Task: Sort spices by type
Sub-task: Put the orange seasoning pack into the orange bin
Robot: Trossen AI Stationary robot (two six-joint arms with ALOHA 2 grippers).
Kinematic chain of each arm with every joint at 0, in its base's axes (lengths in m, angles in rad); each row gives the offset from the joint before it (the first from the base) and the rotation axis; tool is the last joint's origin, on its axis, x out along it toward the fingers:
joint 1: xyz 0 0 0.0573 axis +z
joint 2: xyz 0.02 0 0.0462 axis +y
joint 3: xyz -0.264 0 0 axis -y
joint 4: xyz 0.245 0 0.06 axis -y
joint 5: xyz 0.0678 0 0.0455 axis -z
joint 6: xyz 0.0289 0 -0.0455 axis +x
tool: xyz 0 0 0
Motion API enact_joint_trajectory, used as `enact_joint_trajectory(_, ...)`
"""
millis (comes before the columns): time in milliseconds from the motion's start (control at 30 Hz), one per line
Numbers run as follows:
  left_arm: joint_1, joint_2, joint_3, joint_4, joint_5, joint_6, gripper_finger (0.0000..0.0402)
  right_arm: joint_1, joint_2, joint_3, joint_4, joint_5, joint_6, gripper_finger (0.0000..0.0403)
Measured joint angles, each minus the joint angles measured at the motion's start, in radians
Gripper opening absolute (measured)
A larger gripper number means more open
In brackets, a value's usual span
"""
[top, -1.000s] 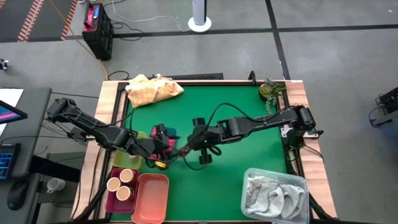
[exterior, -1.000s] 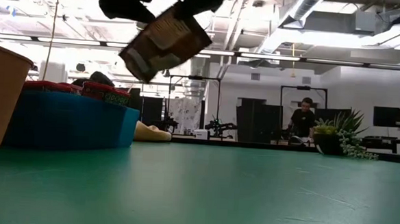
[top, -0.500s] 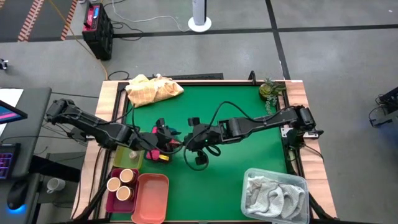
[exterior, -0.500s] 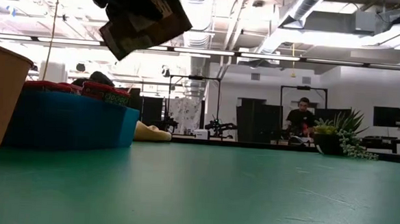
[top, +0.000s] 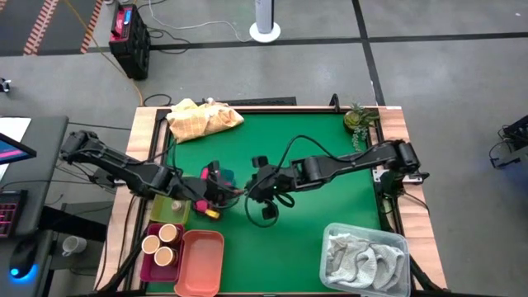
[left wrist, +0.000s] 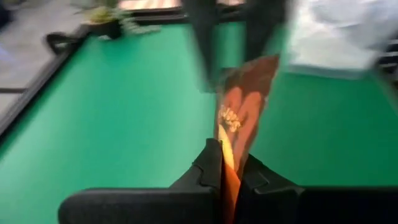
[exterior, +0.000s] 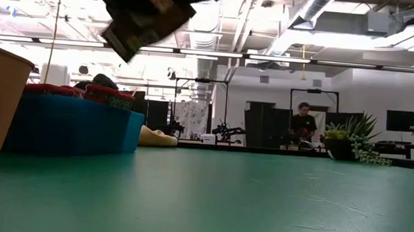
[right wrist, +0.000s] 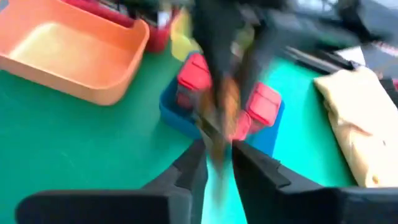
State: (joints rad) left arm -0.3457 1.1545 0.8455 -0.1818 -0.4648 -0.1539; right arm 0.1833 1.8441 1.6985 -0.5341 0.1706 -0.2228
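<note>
A flat brown spice packet (top: pixel 233 195) hangs in the air between my two grippers, above the table's left middle; in the low view the packet (exterior: pixel 148 17) is high over the green table. My left gripper (top: pixel 221 195) is shut on its left end. My right gripper (top: pixel 246 193) stands at its right end with its fingers a little apart. Below them a blue bin (right wrist: pixel 186 118) holds pink-red packets (right wrist: pixel 193 78). Tan-lidded jars (top: pixel 161 243) stand in a maroon bin. My left gripper pinches the brown packet's near end (left wrist: pixel 227 155) between its two fingers, coming roughly level from the table's left. The packet stands on edge in the hold and reaches away from the fingers, clear of the table. My right gripper's fingers (right wrist: pixel 194 167) stand on either side of the packet's other end (right wrist: pixel 219 134); I cannot tell whether they touch it.
An orange bin (top: pixel 200 260) and a yellow-green bin (top: pixel 173 206) sit at the near left. A yellow cloth (top: pixel 204 118) lies at the far left, a small plant (top: pixel 359 120) at the far right, and a clear bin with a towel (top: pixel 363 256) at the near right.
My left gripper has closed and taken hold of the brown packet. The packet has risen a little and shifted toward the table's left, staying clear of the table.
</note>
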Motion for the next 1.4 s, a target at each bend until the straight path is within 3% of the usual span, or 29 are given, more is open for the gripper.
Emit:
enact_joint_trajectory(200, -0.115, -0.062, 0.0, -0.08, 0.132, -0.034, 0.0001, 0.0, -0.053, -0.008, -0.12, 0.011, 0.068, 0.0141)
enact_joint_trajectory(300, -0.201, -0.059, 0.0, -0.056, 0.217, -0.035, 0.0001, 0.0, -0.077, -0.043, -0.097, 0.013, 0.086, 0.0143)
enact_joint_trajectory(467, -0.327, -0.003, 0.0, 0.044, 0.221, -0.051, 0.0, 0.0, -0.083, -0.107, -0.013, 0.014, 0.111, 0.0141)
enact_joint_trajectory(767, -0.448, 0.113, 0.0, 0.037, 0.086, -0.223, 0.0, 0.058, -0.073, -0.208, 0.198, -0.003, 0.161, 0.0141)
enact_joint_trajectory(1000, -0.51, 0.172, 0.0, -0.074, -0.19, -0.439, 0.0, 0.148, -0.053, -0.315, 0.473, -0.089, 0.213, 0.015)
enact_joint_trajectory(1233, -0.562, 0.169, 0.0, -0.089, -0.325, -0.492, 0.0, 0.194, 0.048, -0.333, 0.711, -0.091, 0.191, 0.019)
enact_joint_trajectory(1400, -0.589, 0.168, -0.001, -0.092, -0.373, -0.515, 0.0, 0.184, 0.132, -0.303, 0.747, -0.092, 0.166, 0.0234)
